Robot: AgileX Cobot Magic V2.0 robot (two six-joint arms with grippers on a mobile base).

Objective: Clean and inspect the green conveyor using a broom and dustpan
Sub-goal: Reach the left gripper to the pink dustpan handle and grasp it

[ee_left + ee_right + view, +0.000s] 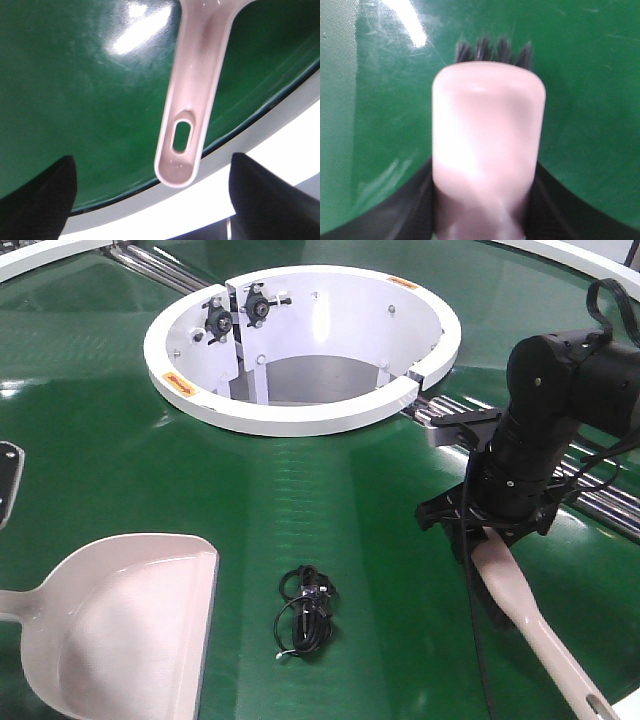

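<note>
The green conveyor (330, 490) fills the front view, its white ring hub (300, 415) at the back. The dustpan (120, 625) lies flat at the lower left, mouth facing right. The left wrist view shows my left gripper (152, 160); it is open, and the dustpan's slotted handle (182, 135) lies ahead between the wide-apart fingers (45, 195), untouched. At the right, my right gripper (485, 535) is shut on the broom (530, 620), whose handle trails toward the lower right. The right wrist view has the broom's back (487, 145) clamped between the jaws, with dark bristles (495, 52) on the belt.
A tangled black cable bundle (305, 612) lies on the belt between dustpan and broom. Chrome roller strips (590, 485) run behind the right arm. Part of my left gripper shows at the left edge. The conveyor's white outer rim (200, 205) passes under the left gripper.
</note>
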